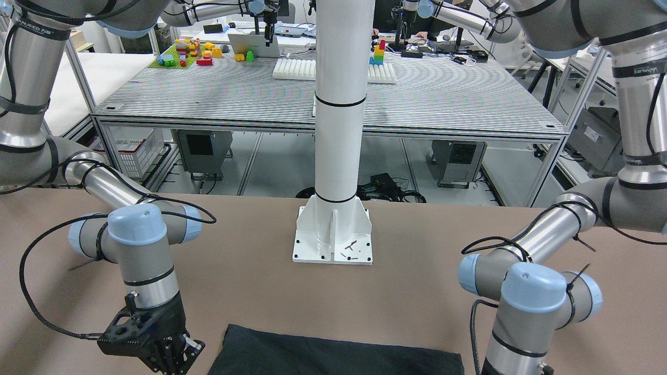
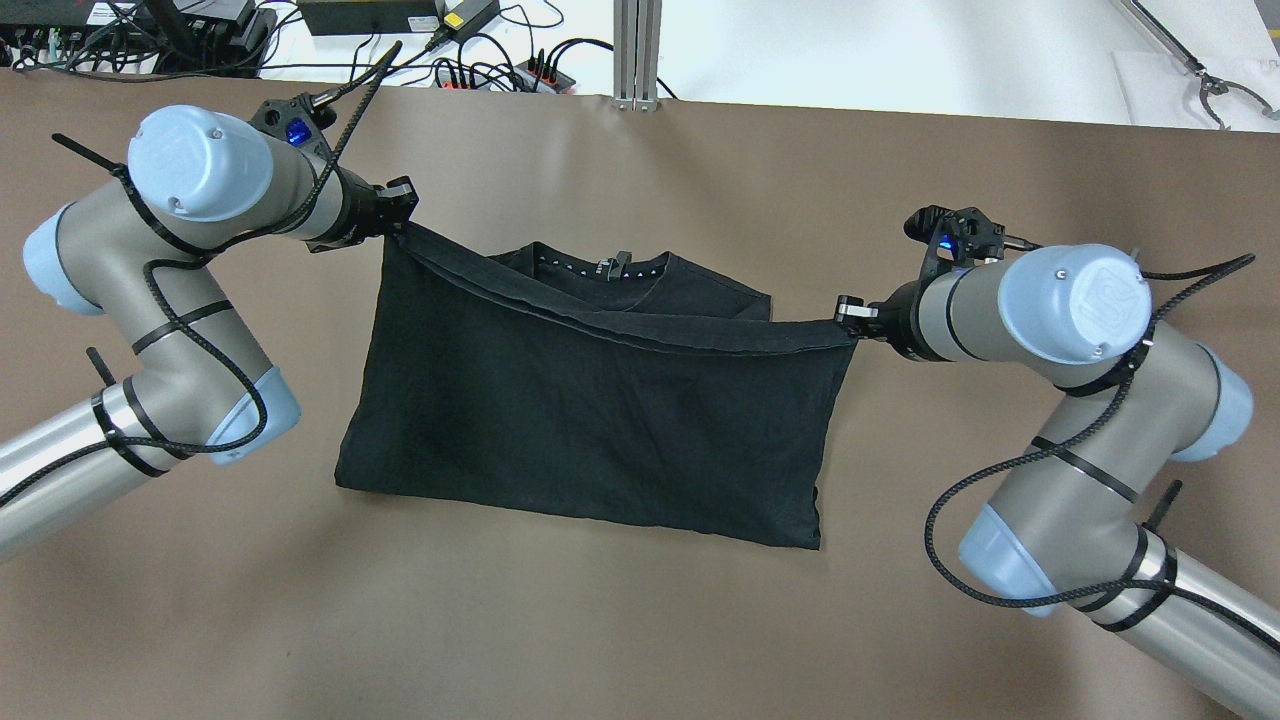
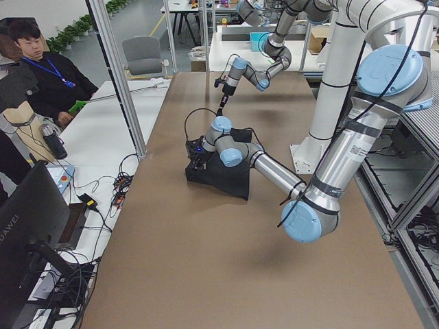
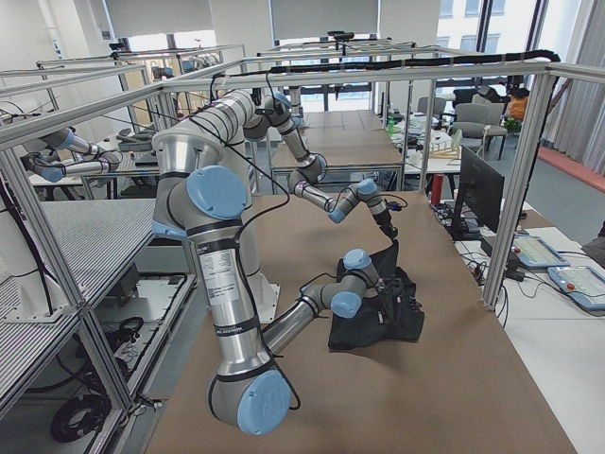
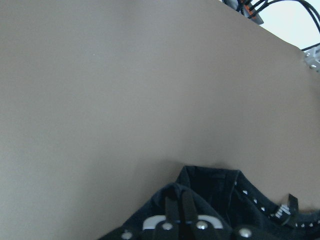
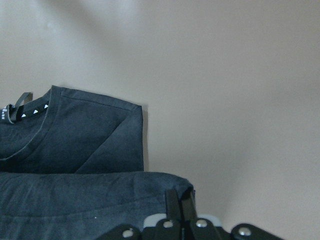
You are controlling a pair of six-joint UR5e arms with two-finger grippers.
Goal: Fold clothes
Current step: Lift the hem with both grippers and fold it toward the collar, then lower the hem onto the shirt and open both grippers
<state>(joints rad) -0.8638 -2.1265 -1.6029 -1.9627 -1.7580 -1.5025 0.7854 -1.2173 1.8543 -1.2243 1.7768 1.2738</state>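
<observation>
both arms are on it now. the left gripper (image 2: 398,222) has its fingers pressed together on one corner of the black clothes (image 2: 590,420), and the right gripper (image 2: 848,318) is pinching the opposite corner. the hem is stretched in a taut band between them.

in the overhead view, the rest of the garment spreads on the brown table (image 2: 640,620), hanging back toward 6 o'clock from that held edge. the collar (image 2: 610,265) peeks out just past the band at 12 o'clock.

the held edge runs roughly 10 to 4 rather than a clean 9 to 3. the left gripper sits level with the collar and the right one lags toward 6. the edge looks lifted off the layer beneath, though that's hard to judge from above. my read is that the right side needs more travel toward 12 to square the fold.
</observation>
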